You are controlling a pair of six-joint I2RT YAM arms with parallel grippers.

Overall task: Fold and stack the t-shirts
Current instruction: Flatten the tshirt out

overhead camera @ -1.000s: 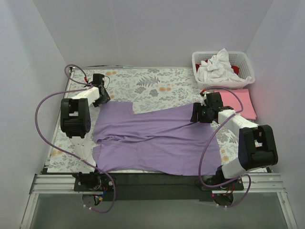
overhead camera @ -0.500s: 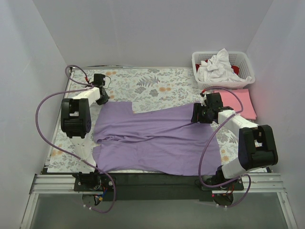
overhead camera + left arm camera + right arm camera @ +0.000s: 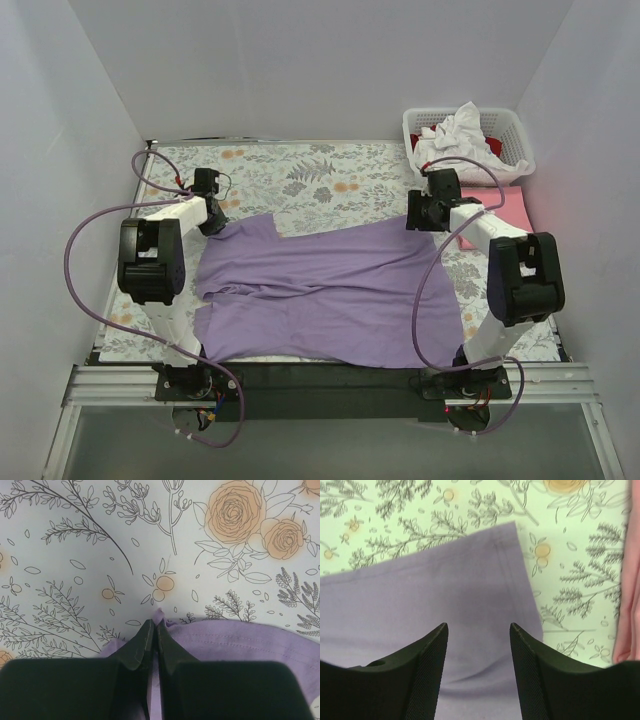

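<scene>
Fingers of the left gripper (image 3: 154, 626) pinch the lavender t-shirt (image 3: 240, 640) hem. The right gripper (image 3: 479, 630) gapes wide over its corner, empty.

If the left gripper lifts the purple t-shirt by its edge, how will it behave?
Probably floppy: the purple t-shirt lies flat with soft creases, so it should hang and drape rather than hold shape. Likely light; a small pinch in the left gripper seems enough. It may drag on the floral cloth when pulled.
</scene>
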